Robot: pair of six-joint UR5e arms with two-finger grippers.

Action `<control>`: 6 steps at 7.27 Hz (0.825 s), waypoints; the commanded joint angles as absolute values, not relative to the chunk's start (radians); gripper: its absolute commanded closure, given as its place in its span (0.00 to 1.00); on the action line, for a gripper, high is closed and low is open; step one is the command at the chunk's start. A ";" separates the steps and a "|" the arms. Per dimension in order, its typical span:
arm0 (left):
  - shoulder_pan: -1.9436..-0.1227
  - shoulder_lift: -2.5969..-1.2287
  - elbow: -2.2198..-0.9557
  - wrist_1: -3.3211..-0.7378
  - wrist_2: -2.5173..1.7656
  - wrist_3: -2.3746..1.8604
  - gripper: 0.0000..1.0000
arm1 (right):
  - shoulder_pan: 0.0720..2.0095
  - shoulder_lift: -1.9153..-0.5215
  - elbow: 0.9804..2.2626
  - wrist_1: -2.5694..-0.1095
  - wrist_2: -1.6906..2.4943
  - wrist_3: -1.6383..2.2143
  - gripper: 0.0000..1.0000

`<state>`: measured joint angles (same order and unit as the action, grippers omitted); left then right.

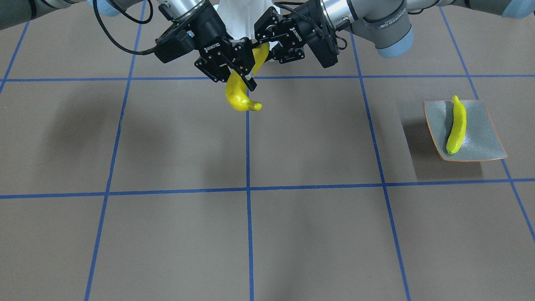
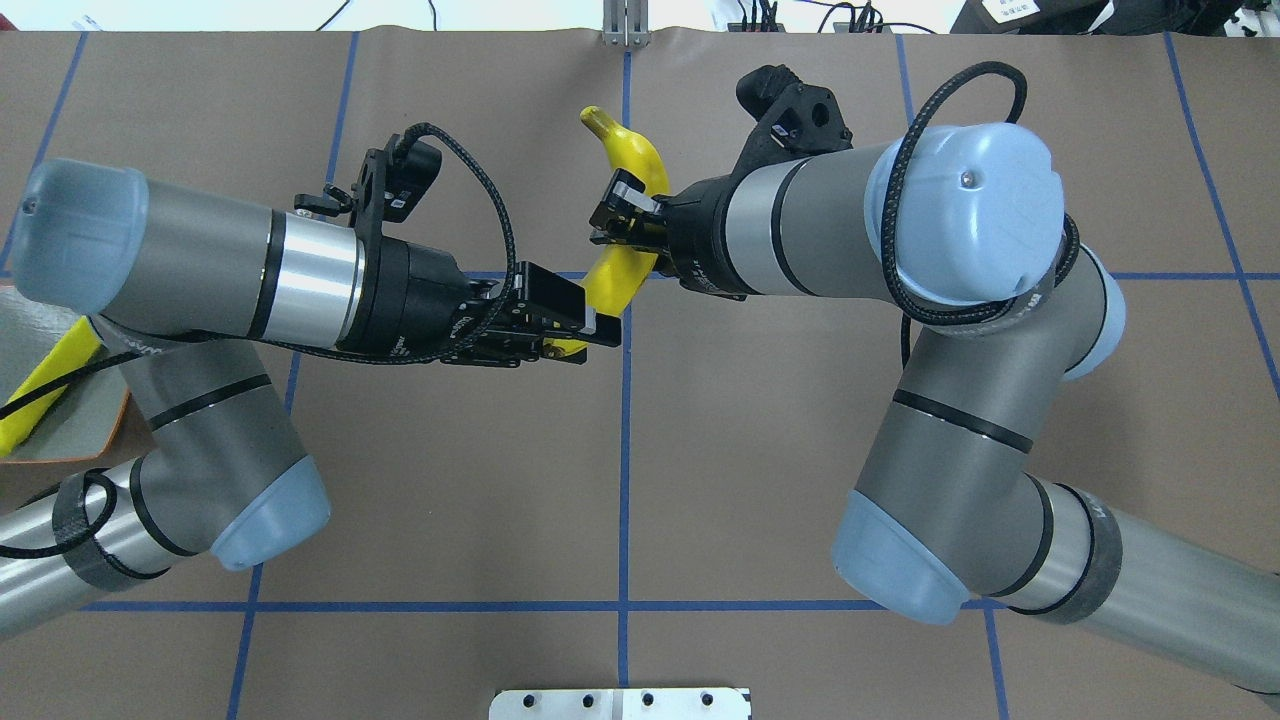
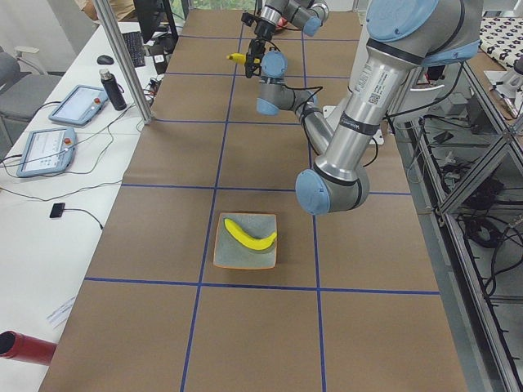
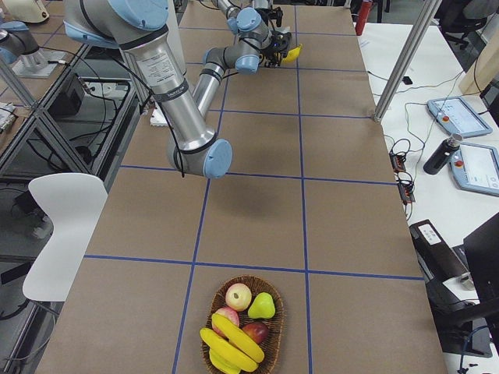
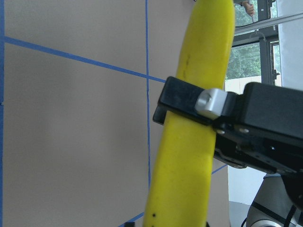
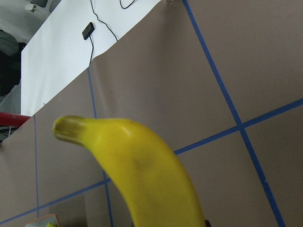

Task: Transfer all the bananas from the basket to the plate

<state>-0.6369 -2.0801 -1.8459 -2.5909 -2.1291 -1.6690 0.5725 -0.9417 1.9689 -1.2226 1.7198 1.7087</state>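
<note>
Overhead, you had the held banana in the air toward 12 o'clock of the tabletop, the right fingers clamped across its middle and the left fingers at its 7 o'clock end; whether those had closed I could not tell. From the front, the plate lay at 3 o'clock with one plated banana along it. From the right end, the basket at 6 o'clock held more bananas. It read as a handover: you needed the left grip seated squarely before the right let go, then a set-down beside the plated banana, not across it.
</note>
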 commanded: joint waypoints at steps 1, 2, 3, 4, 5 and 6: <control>-0.637 -2.080 -1.847 -2.591 -2.129 -1.669 0.42 | 0.558 -0.946 1.971 -1.223 1.715 1.709 1.00; -0.638 -2.080 -1.847 -2.591 -2.129 -1.669 0.48 | 0.555 -0.948 1.973 -1.223 1.715 1.707 1.00; -0.638 -2.080 -1.848 -2.591 -2.129 -1.667 0.62 | 0.555 -0.957 1.985 -1.223 1.717 1.707 1.00; -0.638 -2.079 -1.848 -2.591 -2.129 -1.667 0.85 | 0.554 -0.962 1.994 -1.223 1.717 1.706 1.00; -0.638 -2.077 -1.848 -2.589 -2.128 -1.667 1.00 | 0.554 -0.962 1.994 -1.223 1.717 1.695 0.58; -0.638 -2.071 -1.848 -2.589 -2.123 -1.666 1.00 | 0.554 -0.960 1.994 -1.223 1.700 1.642 0.01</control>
<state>-0.6376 -2.0765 -1.8485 -2.5894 -2.1284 -1.6672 0.5539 -0.9603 1.9925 -1.2221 1.7137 1.6863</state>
